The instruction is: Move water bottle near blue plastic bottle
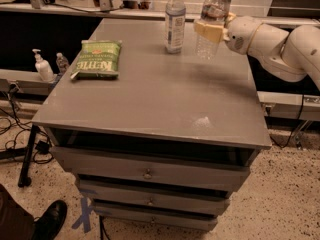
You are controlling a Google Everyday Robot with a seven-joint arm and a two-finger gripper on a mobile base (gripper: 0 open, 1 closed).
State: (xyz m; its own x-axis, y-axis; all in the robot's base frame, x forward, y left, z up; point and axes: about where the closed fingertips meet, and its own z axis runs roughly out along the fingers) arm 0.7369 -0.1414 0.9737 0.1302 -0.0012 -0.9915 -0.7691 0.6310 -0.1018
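Here, the pale two-finger gripper (210, 31) is clamped around the middle of the clear ribbed water bottle (206, 48) with a white cap, holding it upright at the far right part of the grey metal cabinet top (150, 99). The bluish plastic bottle (175, 21) with a white-and-blue label stands just beside it on the left, not touching. A green foil snack bag (97, 59) lies well apart, near the left edge.

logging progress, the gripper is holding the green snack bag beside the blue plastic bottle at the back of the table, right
No: the gripper holds the water bottle, not the snack bag, which lies flat on the table. The rest stands: it is beside the blue plastic bottle at the back, per the camera view.
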